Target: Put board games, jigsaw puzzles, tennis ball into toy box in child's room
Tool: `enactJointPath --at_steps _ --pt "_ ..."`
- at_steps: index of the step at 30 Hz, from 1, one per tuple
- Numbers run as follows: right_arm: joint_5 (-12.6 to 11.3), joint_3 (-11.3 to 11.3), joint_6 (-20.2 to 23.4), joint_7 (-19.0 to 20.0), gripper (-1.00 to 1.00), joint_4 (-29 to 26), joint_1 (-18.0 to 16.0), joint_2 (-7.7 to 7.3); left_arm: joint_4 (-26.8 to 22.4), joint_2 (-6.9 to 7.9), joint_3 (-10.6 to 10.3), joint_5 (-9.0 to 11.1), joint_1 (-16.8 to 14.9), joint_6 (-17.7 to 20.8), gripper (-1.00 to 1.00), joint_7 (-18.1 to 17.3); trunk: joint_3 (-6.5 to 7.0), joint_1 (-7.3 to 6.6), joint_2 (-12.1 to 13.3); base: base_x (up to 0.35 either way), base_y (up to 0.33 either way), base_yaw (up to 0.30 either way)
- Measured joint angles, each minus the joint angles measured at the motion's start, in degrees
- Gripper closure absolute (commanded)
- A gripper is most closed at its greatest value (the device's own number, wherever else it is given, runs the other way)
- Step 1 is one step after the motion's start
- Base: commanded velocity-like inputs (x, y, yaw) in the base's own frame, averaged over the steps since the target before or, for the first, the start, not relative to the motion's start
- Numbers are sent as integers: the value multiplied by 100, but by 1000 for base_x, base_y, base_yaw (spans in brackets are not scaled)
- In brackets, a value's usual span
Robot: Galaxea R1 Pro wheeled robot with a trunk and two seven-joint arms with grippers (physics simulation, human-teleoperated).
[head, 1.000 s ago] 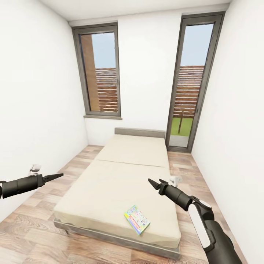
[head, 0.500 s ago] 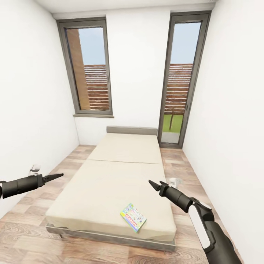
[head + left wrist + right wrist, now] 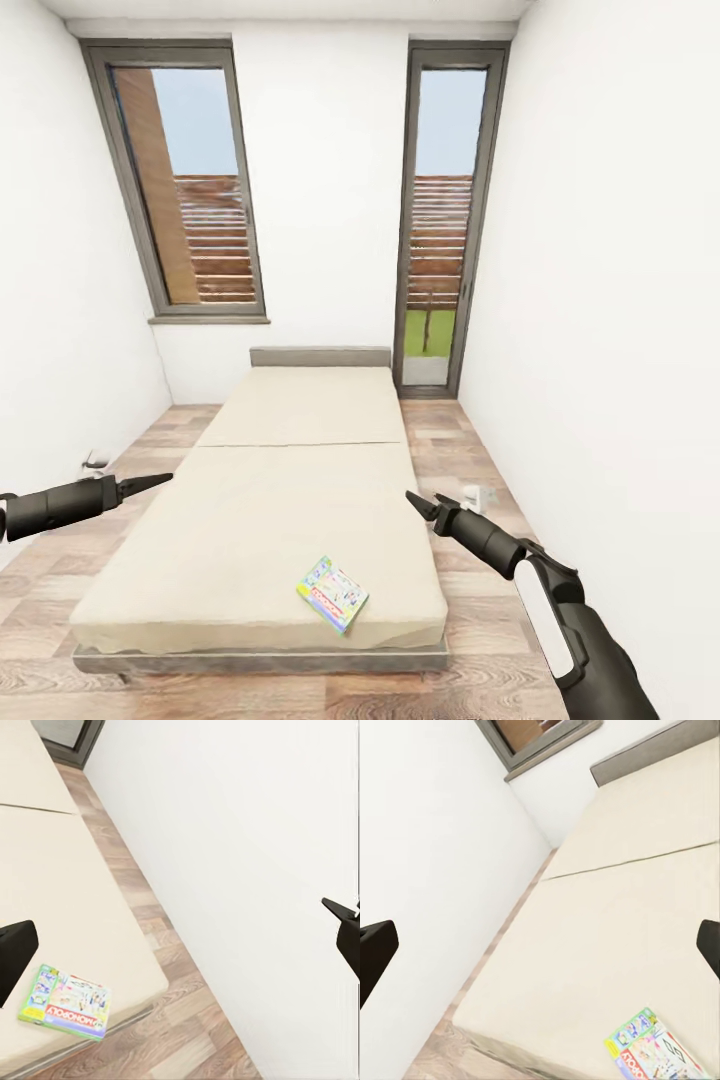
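A green-edged multicolour board game (image 3: 332,594) lies flat near the foot end of the bed (image 3: 290,450), which has a plain beige mattress and a short grey headboard. The left wrist view shows this board game (image 3: 66,1002) with "MONOPOLY" lettering, and the right wrist view shows the board game (image 3: 656,1050) at the mattress edge. My left gripper (image 3: 150,482) hovers over the floor left of the bed, open and empty. My right gripper (image 3: 425,500) hangs over the bed's right edge, beyond the game, open and empty. The toy box, table, jigsaw puzzles and tennis ball are out of view.
White walls close in on both sides. A tall window (image 3: 190,190) and a glass door (image 3: 440,220) stand behind the headboard. Strips of wooden floor (image 3: 470,470) run along each side of the bed.
The whole picture has shifted left as the camera moved, so the bed and windows sit further left. Both arms hold the same pose in the picture.
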Motion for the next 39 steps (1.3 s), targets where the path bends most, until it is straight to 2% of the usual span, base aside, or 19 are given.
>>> enactJointPath --at_steps 10,17,28,39 --pt "4 7 -8 0 -100 1 0 3 -2 0 2 2 -1 2 -100 1 26 -1 -3 59 88 -273" --pt "11 27 -24 -5 -100 -4 -1 7 -3 1 5 -3 1 0 -100 5 32 -1 -3 129 70 -78" --pt "23 30 -22 -15 -100 -11 -4 6 -3 3 4 6 3 0 -100 5 49 0 -4 124 -111 122" --pt "26 32 -22 -18 -100 -45 -2 6 -3 -4 -2 12 1 9 -100 0 54 1 -4 20 -29 88"
